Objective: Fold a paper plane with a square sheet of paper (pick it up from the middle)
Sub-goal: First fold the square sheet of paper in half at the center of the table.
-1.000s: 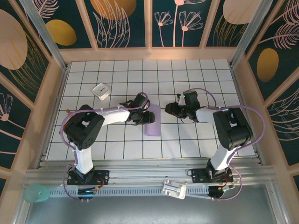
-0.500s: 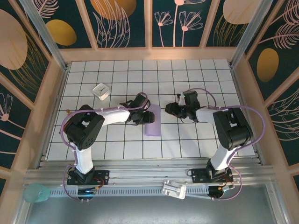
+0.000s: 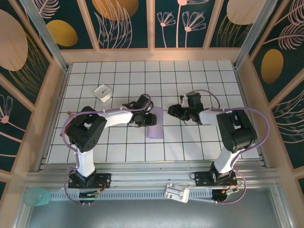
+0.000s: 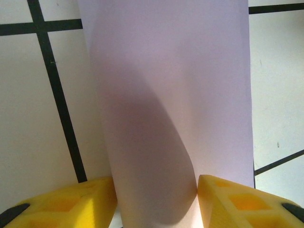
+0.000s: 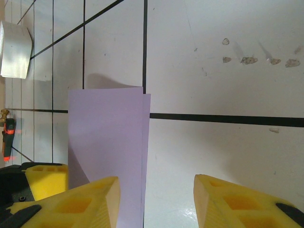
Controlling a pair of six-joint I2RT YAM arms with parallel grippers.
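The square sheet of paper (image 3: 155, 123) is lavender and lies folded double as a narrow upright strip at the table's middle. My left gripper (image 3: 148, 118) reaches it from the left. In the left wrist view its yellow fingers (image 4: 66, 202) stand apart with a shadowed stretch of the paper (image 4: 171, 85) between them, so the left gripper (image 4: 156, 190) is part open. My right gripper (image 3: 173, 111) stands just right of the strip. It (image 5: 156, 199) is open over bare tile, with the paper's (image 5: 107, 152) double right edge beside its left finger.
A small white block (image 3: 102, 92) sits on the tiles at the back left, also at the left edge of the right wrist view as a pale block (image 5: 14, 50). Wooden walls ring the tiled table (image 3: 199, 76).
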